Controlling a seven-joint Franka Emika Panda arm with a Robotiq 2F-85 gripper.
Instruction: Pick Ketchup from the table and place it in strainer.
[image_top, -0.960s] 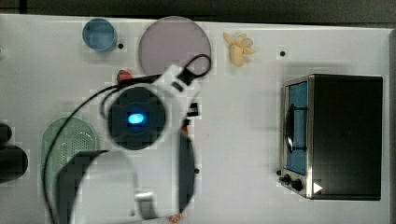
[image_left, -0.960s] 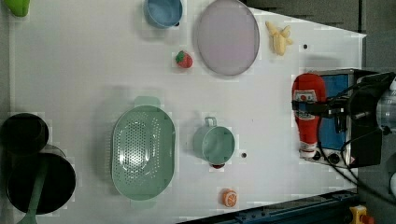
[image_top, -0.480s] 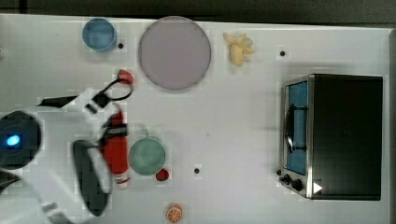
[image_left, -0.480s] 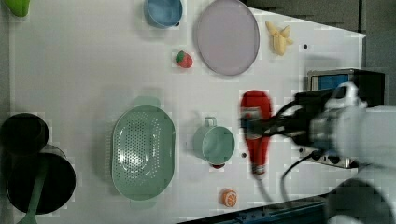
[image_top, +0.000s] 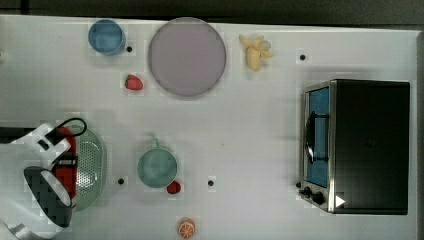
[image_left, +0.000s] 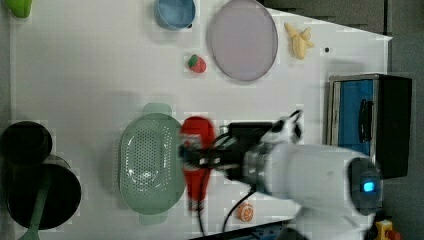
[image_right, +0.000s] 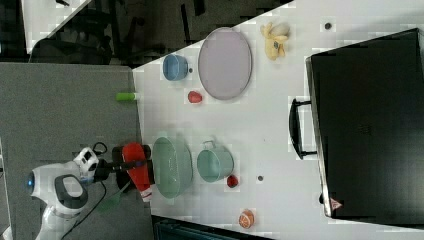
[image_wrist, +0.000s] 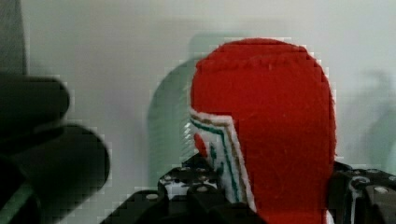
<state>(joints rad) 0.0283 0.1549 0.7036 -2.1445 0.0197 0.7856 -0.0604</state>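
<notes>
On the white table (image_top: 250, 125), a Franka arm's gripper (image_left: 197, 155) is clamped around the middle of the Ketchup (image_left: 197, 135), a red bottle with a white label, carried lying level above the surface. Seen in the left view, the bottle hangs just beside the strainer (image_left: 147, 160), at its right rim; in the top view the bottle (image_top: 67, 170) overlaps the strainer's (image_top: 92, 165) left side, partly hidden by the white arm. The right view shows the bottle (image_right: 135, 160) just left of the pale green basket (image_right: 172, 167). Up close in the wrist view, the red bottle (image_wrist: 275, 126) sits between the black fingers (image_wrist: 187, 196), with the green basket behind it. A teal mug (image_top: 157, 167) stands near the strainer, a strawberry (image_top: 173, 187) touching its rim as the top view has it. Farther off are a second strawberry (image_top: 133, 82), a lilac plate (image_top: 187, 56), a blue bowl (image_top: 106, 37), a banana (image_top: 256, 51), an orange slice (image_top: 186, 228) and a toaster oven (image_top: 360, 145)
</notes>
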